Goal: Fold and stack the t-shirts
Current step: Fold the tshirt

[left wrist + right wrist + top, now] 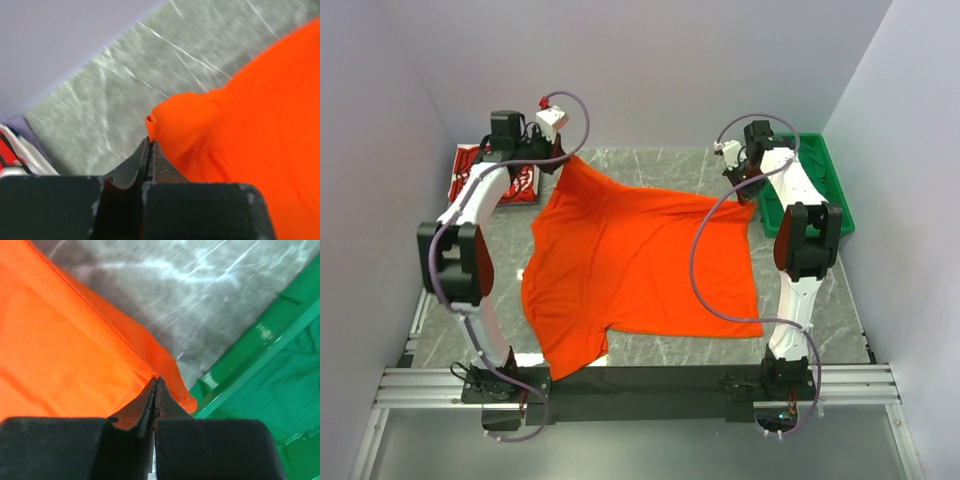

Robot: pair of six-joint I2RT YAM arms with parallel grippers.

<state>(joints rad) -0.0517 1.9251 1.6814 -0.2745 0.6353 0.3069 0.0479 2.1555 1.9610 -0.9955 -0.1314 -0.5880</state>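
Left pincer (149, 145) is shut tight on one far corner of the orange t-shirt (640, 260), nr the red logo t-shirt (468, 165); right pincer (157, 382) is clamped on the other far corner, just beside the green tray (825, 170). Rest of the shirt lies spread mid-table (820, 310). Holding both corners prob lets them tension the cloth flat or carry the far edge over for a fold.

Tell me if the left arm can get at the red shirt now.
Not yet, probably: the left gripper is shut on the orange shirt. The red shirt lies close beside it, so reach looks fine once freed.
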